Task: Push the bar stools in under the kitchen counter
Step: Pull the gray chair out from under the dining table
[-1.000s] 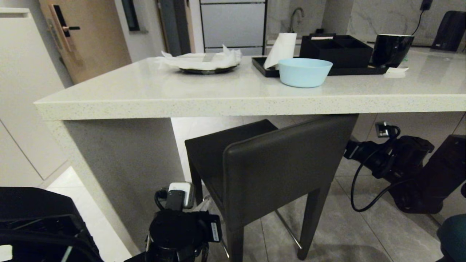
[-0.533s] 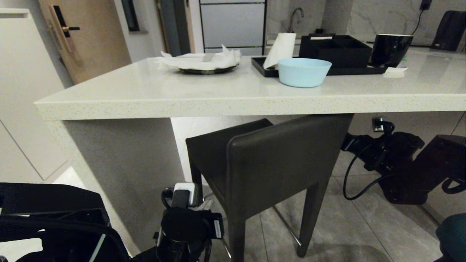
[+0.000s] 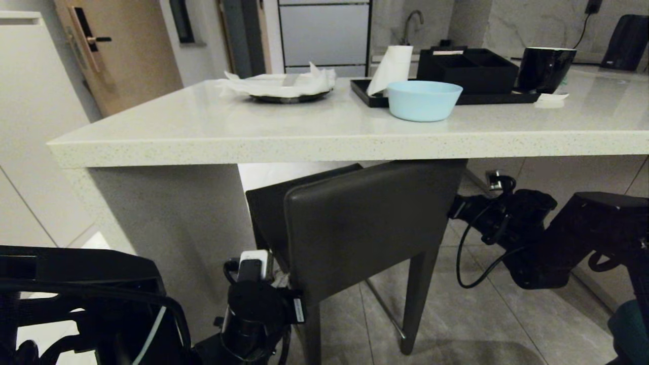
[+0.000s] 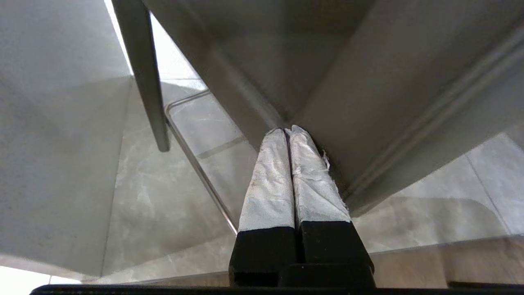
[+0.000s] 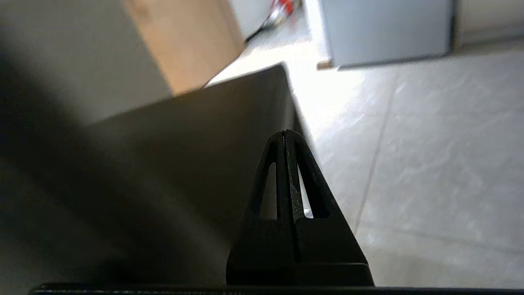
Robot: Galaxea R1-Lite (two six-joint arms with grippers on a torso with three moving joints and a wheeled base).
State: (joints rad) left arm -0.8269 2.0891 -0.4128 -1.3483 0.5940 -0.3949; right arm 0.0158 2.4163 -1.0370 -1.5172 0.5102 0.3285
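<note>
The dark grey-brown bar stool [image 3: 365,223] stands on the tiled floor, its flat back just below the thick edge of the pale kitchen counter [image 3: 324,144]. My left gripper [image 4: 288,130] is shut, its white-wrapped tips pressed against the stool's frame [image 4: 368,123] below the seat, on the stool's left side. My right gripper [image 5: 284,133] is shut too, with its tips at the right edge of the stool's back [image 5: 184,155]; in the head view that gripper [image 3: 454,209] meets the back's right side. A bit of the teal stool [image 3: 628,327] shows at the lower right corner.
The counter's grey side panel [image 3: 172,228] stands close to the stool's left. On the worktop are a blue bowl [image 3: 425,101], a black tray [image 3: 367,94] with a paper roll [image 3: 394,66], a napkin-covered plate [image 3: 284,86] and a black cup [image 3: 545,68].
The dark stool has slid left and farther under the counter. Both arms have moved along with it, the right arm swinging leftward.
</note>
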